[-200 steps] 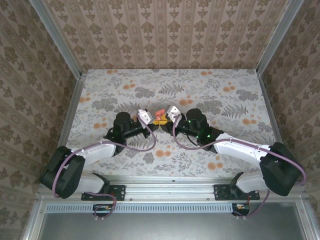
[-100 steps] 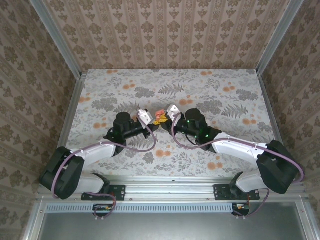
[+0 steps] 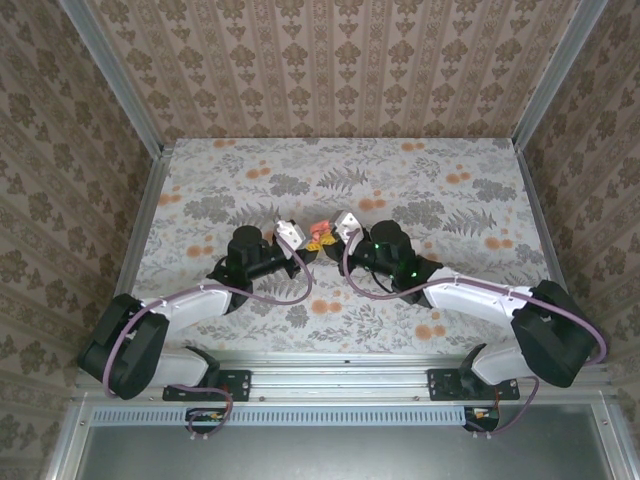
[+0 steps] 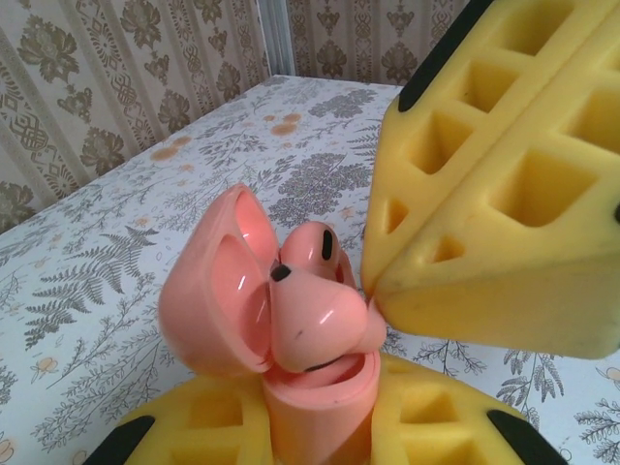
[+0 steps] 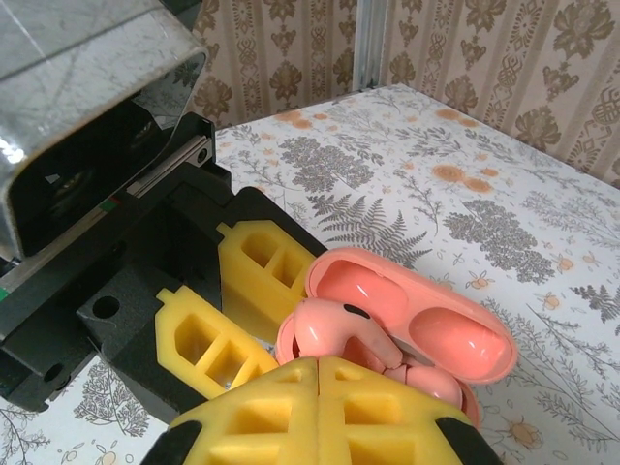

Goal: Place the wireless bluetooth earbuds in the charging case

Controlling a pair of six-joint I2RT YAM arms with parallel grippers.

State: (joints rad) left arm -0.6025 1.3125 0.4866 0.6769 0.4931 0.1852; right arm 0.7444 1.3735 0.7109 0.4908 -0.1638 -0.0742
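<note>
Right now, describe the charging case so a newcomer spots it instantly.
On the floral table, look mid-table where the left pincer and right pincer meet. The charging case is the coral-pink shell clamped between the left one's yellow fingers. Its lid stands open with a pink earbud poking out; everything around it is yellow or black.

Robot test cell, laboratory setting. The tabletop [image 3: 450,190] is covered with a printed floral sheet. Wallpapered panels [image 3: 340,70] close its left, far and right edges, held in bare aluminium posts [image 3: 112,75]. Along the near edge a metal rail [image 3: 340,378] carries the bolted bases of the left arm [image 3: 190,300] and right arm [image 3: 480,293], with exposed cables [image 3: 305,283].
</note>
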